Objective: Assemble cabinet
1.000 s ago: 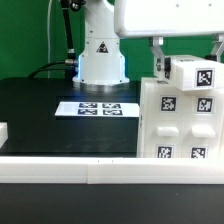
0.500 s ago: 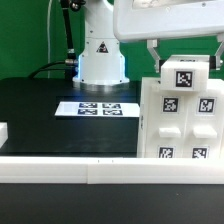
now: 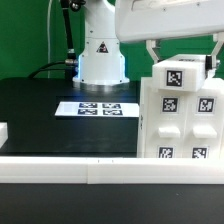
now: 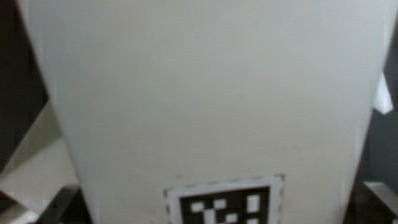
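The gripper (image 3: 185, 62) holds a small white block (image 3: 180, 77) by its two sides, fingers spread wide around it, at the top of the cabinet (image 3: 180, 118); the cabinet stands on the black table (image 3: 40, 110) at the exterior view's right, nearer the camera than the marker board (image 3: 96, 107). The cabinet looks stiff, smooth and probably light but bulky; I judge it slippery, so a grip across a narrow edge is safer than one on its broad face.

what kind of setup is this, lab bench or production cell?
Likely a lab bench: a black table with a fixed marker board, a fiducial-tagged cabinet, and a white rail along the front edge.
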Action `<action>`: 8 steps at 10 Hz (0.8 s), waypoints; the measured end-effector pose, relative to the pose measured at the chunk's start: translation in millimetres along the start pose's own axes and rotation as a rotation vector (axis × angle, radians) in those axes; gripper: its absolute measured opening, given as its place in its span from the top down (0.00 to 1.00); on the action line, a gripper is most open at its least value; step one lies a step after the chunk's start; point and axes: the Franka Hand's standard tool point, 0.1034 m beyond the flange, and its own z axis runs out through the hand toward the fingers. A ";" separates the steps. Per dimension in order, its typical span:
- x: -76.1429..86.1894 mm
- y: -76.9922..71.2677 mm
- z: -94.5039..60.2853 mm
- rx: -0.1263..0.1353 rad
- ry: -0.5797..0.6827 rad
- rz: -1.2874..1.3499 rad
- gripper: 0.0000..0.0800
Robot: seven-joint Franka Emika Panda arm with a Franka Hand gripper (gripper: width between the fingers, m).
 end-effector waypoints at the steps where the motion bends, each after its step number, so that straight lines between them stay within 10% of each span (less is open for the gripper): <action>1: 0.0 3.9 -0.9 0.015 0.015 0.063 0.30; 8: -13.7 8.0 -1.7 0.055 -0.010 0.709 0.29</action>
